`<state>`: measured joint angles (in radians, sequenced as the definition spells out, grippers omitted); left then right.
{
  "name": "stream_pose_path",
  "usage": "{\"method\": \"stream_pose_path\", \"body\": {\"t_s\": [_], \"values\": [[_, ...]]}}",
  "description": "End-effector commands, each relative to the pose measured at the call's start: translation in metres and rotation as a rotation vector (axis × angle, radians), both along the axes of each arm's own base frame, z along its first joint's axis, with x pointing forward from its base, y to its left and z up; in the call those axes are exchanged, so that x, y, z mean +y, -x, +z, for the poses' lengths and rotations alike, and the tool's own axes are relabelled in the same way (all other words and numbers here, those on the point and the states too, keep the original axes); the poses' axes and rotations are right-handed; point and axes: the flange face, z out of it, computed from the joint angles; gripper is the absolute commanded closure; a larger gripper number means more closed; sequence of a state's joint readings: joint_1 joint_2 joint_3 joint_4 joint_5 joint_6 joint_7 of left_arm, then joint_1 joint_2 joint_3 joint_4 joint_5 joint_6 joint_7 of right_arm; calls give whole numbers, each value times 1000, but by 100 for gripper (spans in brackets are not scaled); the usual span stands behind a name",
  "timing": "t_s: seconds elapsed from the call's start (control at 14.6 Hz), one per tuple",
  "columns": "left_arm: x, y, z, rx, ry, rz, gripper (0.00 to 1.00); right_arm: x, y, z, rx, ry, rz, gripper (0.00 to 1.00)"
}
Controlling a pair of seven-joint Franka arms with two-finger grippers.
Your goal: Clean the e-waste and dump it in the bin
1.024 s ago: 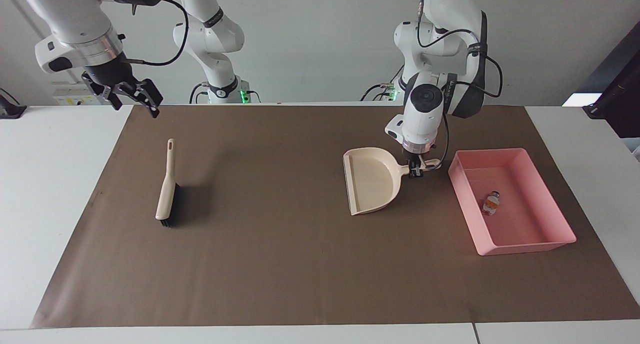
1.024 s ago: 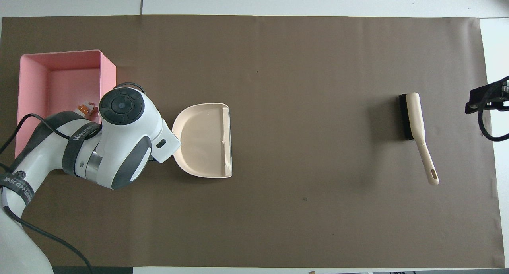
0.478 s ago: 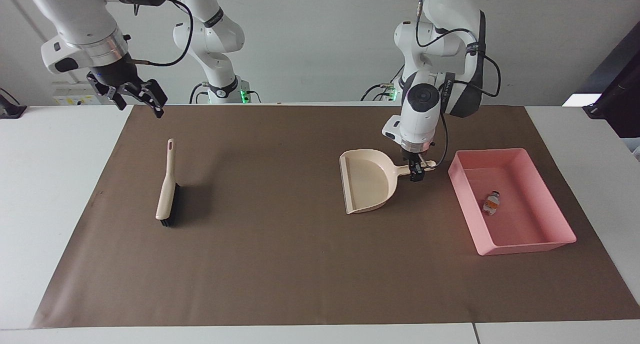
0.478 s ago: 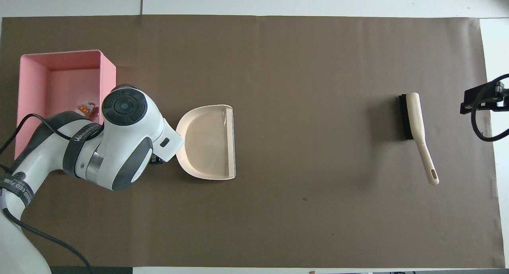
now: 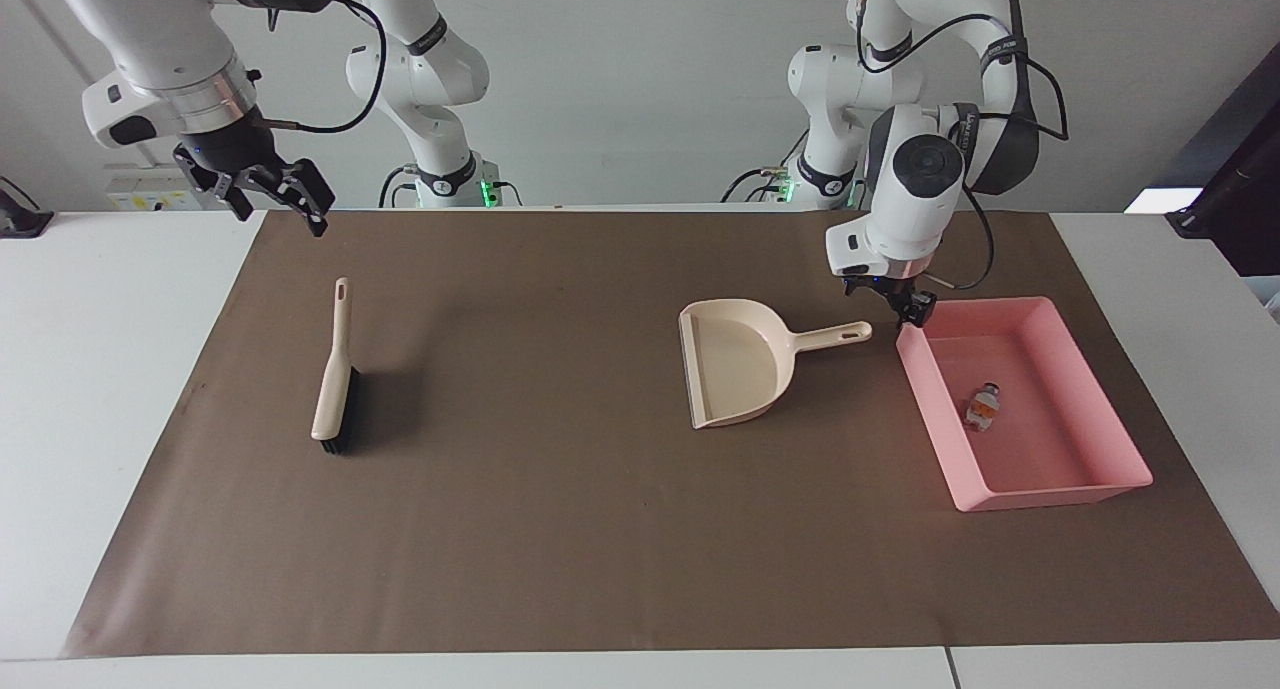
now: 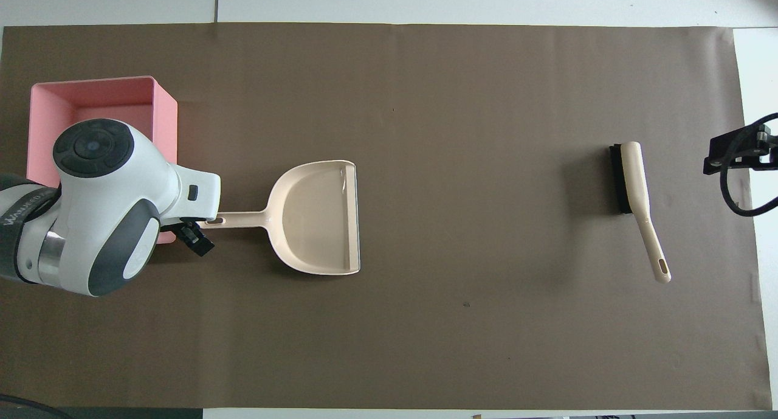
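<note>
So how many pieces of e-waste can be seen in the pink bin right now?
1 small cluster of e-waste lies on the floor of the bin, midway along it; it may be two parts touching. In the overhead view the left arm hides that spot.

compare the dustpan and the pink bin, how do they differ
The dustpan is beige with a long handle; the pink bin is a handleless rectangle. The dustpan is smaller and open along one edge; the bin is larger and walled all round. The dustpan looks empty; the bin holds the e-waste. Both lie flat on the brown mat, side by side, neither held.
</note>
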<state>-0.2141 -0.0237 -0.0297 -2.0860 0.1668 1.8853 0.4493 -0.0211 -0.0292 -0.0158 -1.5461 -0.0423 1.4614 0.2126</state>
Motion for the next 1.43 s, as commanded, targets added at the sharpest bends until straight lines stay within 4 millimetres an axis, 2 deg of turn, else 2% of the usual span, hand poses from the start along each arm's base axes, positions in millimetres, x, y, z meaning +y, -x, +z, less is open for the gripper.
{"method": "stream_pose_path", "body": {"t_s": [0.0, 0.2, 0.27, 0.41, 0.61, 0.68, 0.89, 1.02, 1.37], "values": [[42, -16, 24, -51, -1, 189, 2, 0, 1, -1, 4, -25, 8, 0], [83, -33, 59, -83, 40, 358, 2, 6, -1, 0, -17, -63, 89, 0], [94, -39, 77, -96, 43, 415, 2, 6, -2, 0, -21, -73, 92, 0], [110, -47, 113, -132, 63, 484, 2, 7, -2, 0, -21, -72, 103, 0], [127, -49, 161, -161, 128, 609, 2, 5, -2, 1, -25, -70, 98, 0], [127, -51, 174, -161, 146, 617, 2, 5, -2, 2, -26, -61, 99, 0], [125, -53, 197, -131, 140, 616, 2, 6, -2, 1, -27, -59, 99, 0], [123, -44, 203, -112, 133, 620, 2, 8, -3, 2, -29, -67, 104, 0], [116, -28, 201, -69, 114, 651, 2, 8, -3, 2, -30, -70, 105, 0]]}}
